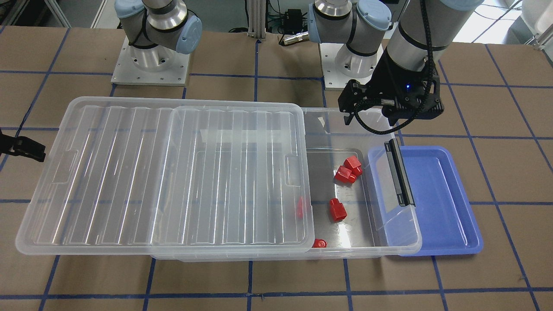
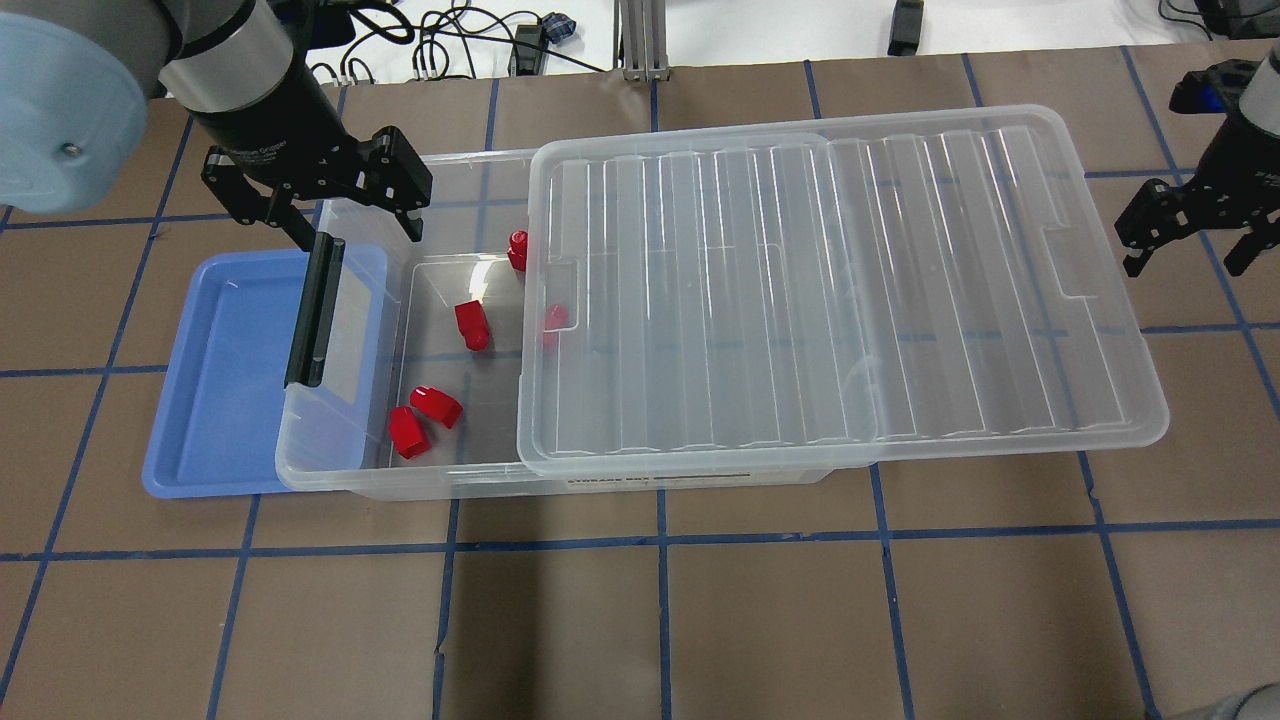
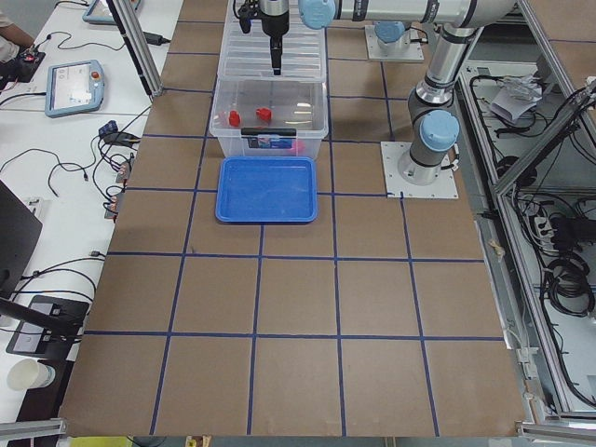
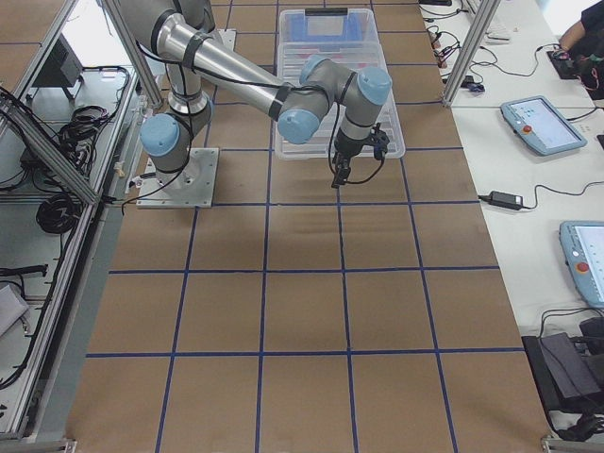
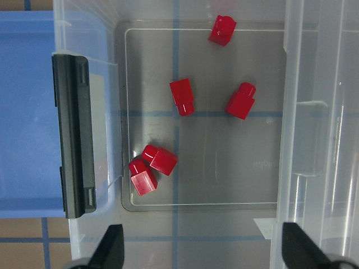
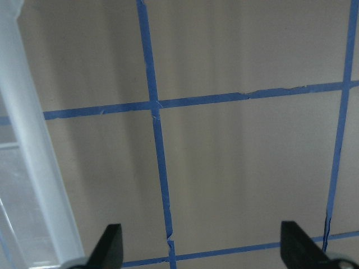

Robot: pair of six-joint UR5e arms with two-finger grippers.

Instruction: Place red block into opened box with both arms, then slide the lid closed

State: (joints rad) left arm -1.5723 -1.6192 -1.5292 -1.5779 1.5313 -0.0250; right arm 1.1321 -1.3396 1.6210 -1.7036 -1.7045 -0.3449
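Left gripper (image 2: 355, 225) hangs over the open end of the box (image 2: 330, 470), just inside its black bar (image 2: 315, 310); fingers spread wide, nothing between them. Looking down through the left wrist view, I count five red blocks (image 5: 182, 96) on the box floor, all in the uncovered stretch: two touching each other in the corner nearest the bar, two near the middle, and one off alone toward the far side wall. The lid (image 2: 840, 300) lies flat on the box but is slid well off toward the end away from the bar, so it overhangs that end. The right gripper (image 2: 1190, 255) sits past that overhanging end of the lid, over bare table; jaws apart, empty, not touching the lid. The bar end of the box overlaps the blue tray (image 2: 220, 400).
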